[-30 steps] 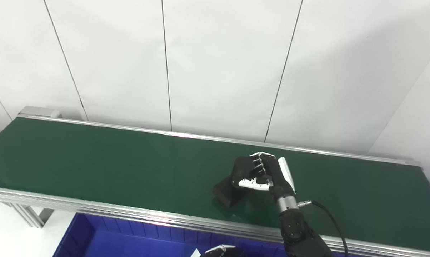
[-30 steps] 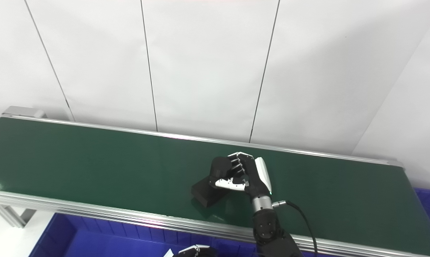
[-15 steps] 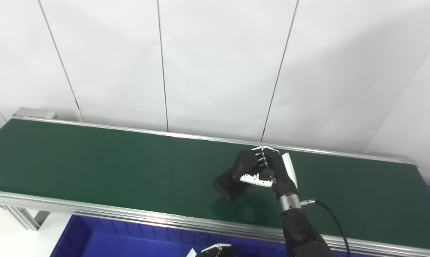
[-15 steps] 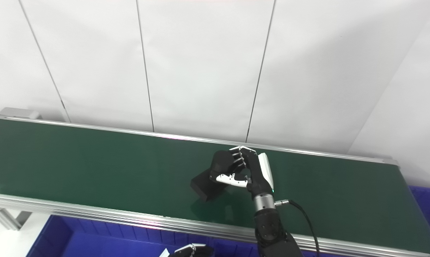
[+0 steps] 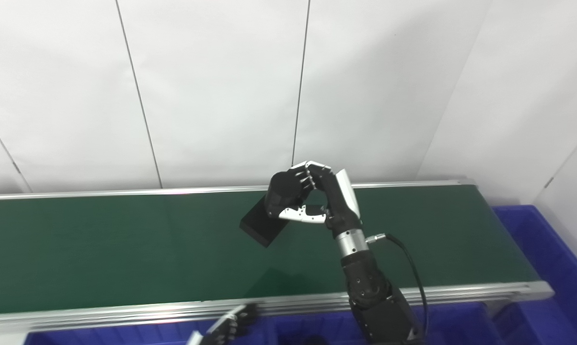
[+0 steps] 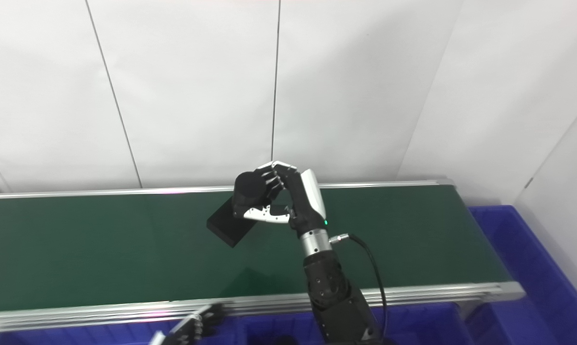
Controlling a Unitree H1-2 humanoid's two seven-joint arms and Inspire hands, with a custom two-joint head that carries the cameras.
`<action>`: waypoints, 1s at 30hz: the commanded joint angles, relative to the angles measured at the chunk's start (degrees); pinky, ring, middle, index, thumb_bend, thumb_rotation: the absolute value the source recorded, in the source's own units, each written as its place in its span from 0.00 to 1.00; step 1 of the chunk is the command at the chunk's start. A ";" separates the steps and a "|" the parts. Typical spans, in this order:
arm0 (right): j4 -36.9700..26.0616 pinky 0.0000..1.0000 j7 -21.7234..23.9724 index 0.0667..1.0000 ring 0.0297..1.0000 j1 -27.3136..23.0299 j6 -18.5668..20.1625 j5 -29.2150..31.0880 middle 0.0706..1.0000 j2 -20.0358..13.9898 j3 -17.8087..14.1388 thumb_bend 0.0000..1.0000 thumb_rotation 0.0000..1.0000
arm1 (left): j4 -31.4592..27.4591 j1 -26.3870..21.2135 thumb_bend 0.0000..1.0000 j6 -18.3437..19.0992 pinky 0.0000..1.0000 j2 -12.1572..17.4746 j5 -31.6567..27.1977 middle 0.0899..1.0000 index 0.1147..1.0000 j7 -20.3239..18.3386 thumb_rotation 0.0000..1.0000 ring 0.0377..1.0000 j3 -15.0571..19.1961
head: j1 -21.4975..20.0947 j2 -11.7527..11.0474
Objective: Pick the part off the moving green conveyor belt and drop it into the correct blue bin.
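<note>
The part (image 5: 261, 226) is a black block with a rounded black end. My right hand (image 5: 323, 201) is shut on that rounded end and holds the part in the air above the green conveyor belt (image 5: 101, 249). The block end tilts down to the left, and its shadow lies on the belt below. My left hand (image 6: 192, 327) shows only partly at the bottom edge, in front of the belt, with fingers apart and nothing in them. A blue bin (image 5: 547, 268) stands past the belt's right end.
More blue bin walls (image 5: 461, 318) run below the belt's near aluminium rail (image 5: 437, 293). White wall panels rise directly behind the belt. A black cable (image 5: 413, 268) loops from my right wrist.
My right hand has lifted the part clear of the belt. The camera has swung right, bringing the belt's right end and the blue bin beside it into view.
</note>
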 commanded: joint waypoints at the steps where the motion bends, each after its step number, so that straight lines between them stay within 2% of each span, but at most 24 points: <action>1: -3.62 0.33 0.76 0.47 0.38 0.46 1.05 0.60 0.41 -0.72 -1.04 0.53 0.00 | -2.55 -0.26 0.82 -1.58 0.77 0.06 -1.82 0.79 0.79 -2.86 0.18 0.80 1.94 | -0.11 0.15; 6: -10.91 0.32 2.36 0.48 0.37 6.29 4.35 0.77 0.40 -1.94 -2.75 0.53 0.00 | -4.38 0.36 0.86 -1.56 0.76 -0.64 -6.37 0.77 0.76 -9.13 0.11 0.79 6.39 | -2.41 2.64; 11: -17.46 0.32 2.58 0.47 0.37 12.01 7.11 1.19 0.40 -1.97 -5.11 0.53 0.00 | -6.12 0.80 0.86 -1.53 0.76 -1.13 -7.45 0.77 0.76 -12.16 0.07 0.78 8.97 | -3.60 4.01; 18: -22.33 0.32 2.11 0.48 0.36 19.01 8.51 1.69 0.40 -2.79 -8.83 0.53 0.00 | -6.54 0.74 0.86 -1.53 0.76 -1.63 -7.22 0.76 0.76 -14.55 0.09 0.77 11.98 | -5.24 4.76; 22: -22.18 0.30 1.15 0.48 0.35 22.26 6.87 2.12 0.39 -3.59 -11.58 0.52 0.00 | -6.53 0.71 0.87 -1.57 0.74 -1.94 -7.71 0.76 0.75 -15.13 0.10 0.76 12.90 | -5.79 5.17; 30: -22.69 0.32 -0.31 0.47 0.37 28.76 7.59 2.64 0.40 -5.24 -16.73 0.53 0.00 | -6.63 0.63 0.87 -1.55 0.74 -1.88 -7.65 0.77 0.76 -15.43 0.11 0.77 13.39 | -6.51 5.48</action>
